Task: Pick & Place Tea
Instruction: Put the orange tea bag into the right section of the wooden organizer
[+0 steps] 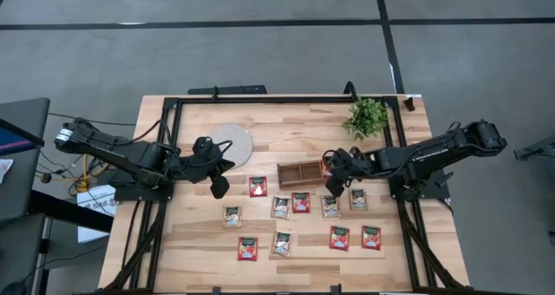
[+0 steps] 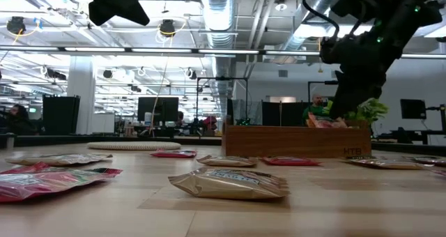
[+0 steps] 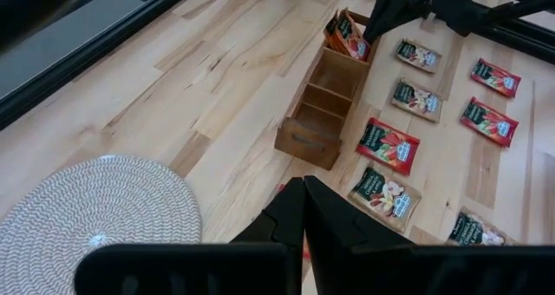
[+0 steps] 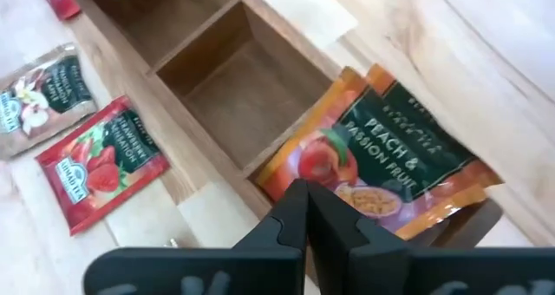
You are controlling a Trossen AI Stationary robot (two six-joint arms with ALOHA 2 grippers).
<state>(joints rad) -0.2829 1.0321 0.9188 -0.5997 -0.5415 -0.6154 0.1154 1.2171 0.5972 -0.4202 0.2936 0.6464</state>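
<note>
Two dark jointed arms, blk cabling, matte.

Open-plan office lab, monitors [image 2: 155, 109], exposed ceiling ducts [image 2: 221, 17]

A pale tea sachet [image 2: 230, 183] lies nearest on the wooden table [image 2: 334, 209], with red sachets [image 2: 49, 180] at the left. Behind stands a wooden tray [image 2: 296, 141], orange sachets [image 2: 322, 121] showing at its end beneath a dark gripper [image 2: 348, 101].
</note>
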